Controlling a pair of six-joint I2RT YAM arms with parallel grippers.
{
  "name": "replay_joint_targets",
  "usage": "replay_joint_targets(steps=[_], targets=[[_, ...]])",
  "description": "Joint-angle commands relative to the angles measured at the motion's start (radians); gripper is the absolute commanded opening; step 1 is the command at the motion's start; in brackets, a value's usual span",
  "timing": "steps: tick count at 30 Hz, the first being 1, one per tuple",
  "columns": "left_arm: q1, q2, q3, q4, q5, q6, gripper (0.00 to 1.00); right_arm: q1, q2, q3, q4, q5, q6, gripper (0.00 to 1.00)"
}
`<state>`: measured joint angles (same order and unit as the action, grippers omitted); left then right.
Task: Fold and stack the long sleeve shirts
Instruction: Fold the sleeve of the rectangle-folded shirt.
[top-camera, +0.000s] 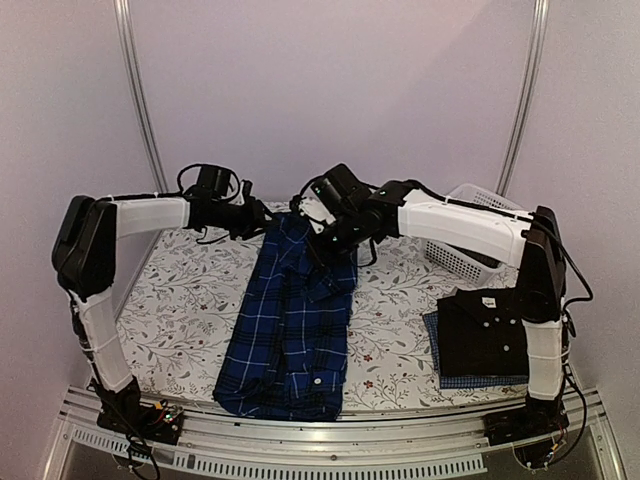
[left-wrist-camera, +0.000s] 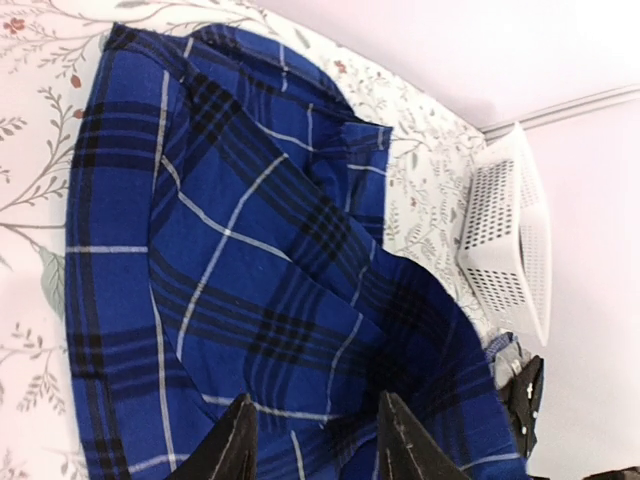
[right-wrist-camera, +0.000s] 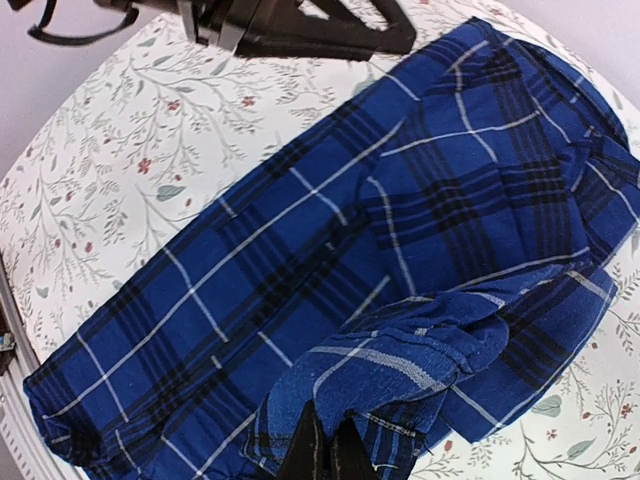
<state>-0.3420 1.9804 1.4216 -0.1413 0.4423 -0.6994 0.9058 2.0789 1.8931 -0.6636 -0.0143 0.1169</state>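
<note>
The plaid shirt (top-camera: 290, 330) lies lengthwise down the middle of the flowered table (top-camera: 180, 300), its near end at the front edge. Near right: a folded black shirt (top-camera: 485, 330) stacked on the blue check shirt (top-camera: 480, 381), apart from the plaid one. Farther back, the right gripper (right-wrist-camera: 325, 432), fingers pressed together, pinches a raised fold of the plaid shirt. At the shirt's far left edge, the left gripper (left-wrist-camera: 315, 410) has its fingers spread over the cloth. Far right: a white basket (top-camera: 452, 260).

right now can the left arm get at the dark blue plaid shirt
Probably yes: the left arm hangs over the far end of the dark blue plaid shirt, jaws apart, nothing between.
</note>
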Motion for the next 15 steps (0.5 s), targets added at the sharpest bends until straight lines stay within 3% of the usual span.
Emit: replay_joint_targets(steps=[1,11,13,15], targets=[[0.010,-0.153,-0.142,0.019,0.024,0.015,0.42,0.062,0.082,0.115,-0.084,-0.055,-0.032,0.00],[0.012,-0.444,-0.445,-0.024,0.011,0.027,0.44,0.119,0.238,0.245,-0.062,-0.210,0.014,0.04],[0.012,-0.484,-0.480,-0.040,0.004,0.035,0.44,0.131,0.248,0.245,-0.062,-0.209,0.016,0.09],[0.011,-0.510,-0.509,-0.045,0.006,0.043,0.45,0.136,0.248,0.243,-0.061,-0.202,0.023,0.20]])
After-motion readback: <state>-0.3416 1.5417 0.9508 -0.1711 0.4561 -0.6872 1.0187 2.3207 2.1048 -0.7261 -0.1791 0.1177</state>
